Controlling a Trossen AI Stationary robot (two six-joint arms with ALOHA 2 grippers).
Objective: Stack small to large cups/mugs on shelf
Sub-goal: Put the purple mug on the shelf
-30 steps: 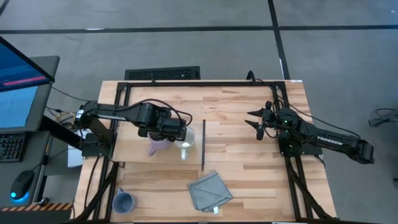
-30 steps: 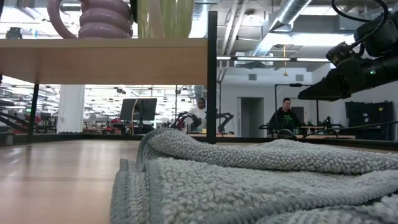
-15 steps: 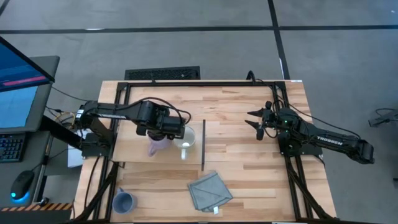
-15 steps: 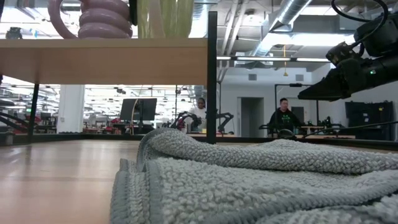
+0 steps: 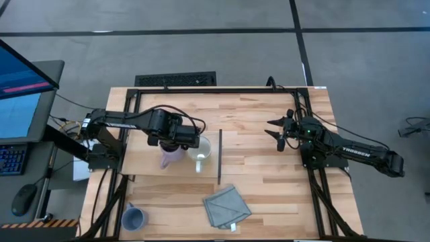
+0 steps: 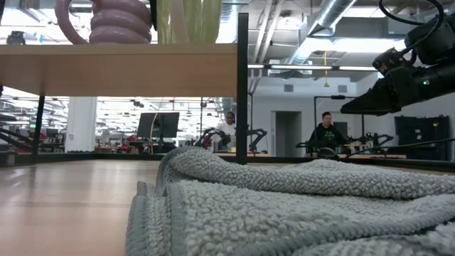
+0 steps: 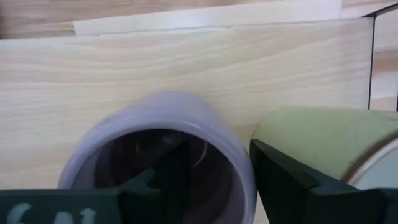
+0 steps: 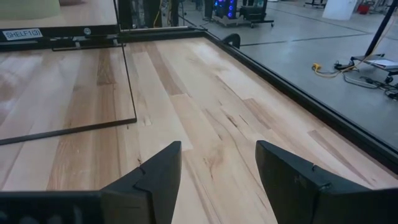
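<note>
The left gripper (image 5: 180, 142) sits over the ribbed purple handled mug (image 5: 169, 157) on the light wood shelf board (image 5: 144, 163), one finger inside the rim, one outside, jaws parted and not pinching. Just beside it stands the pale green mug (image 5: 201, 153) (touching or not, hard to say). The blue-grey mug (image 5: 133, 217) waits near the table's front edge, and the right gripper (image 5: 277, 132) hovers partly open over bare tabletop.
</note>
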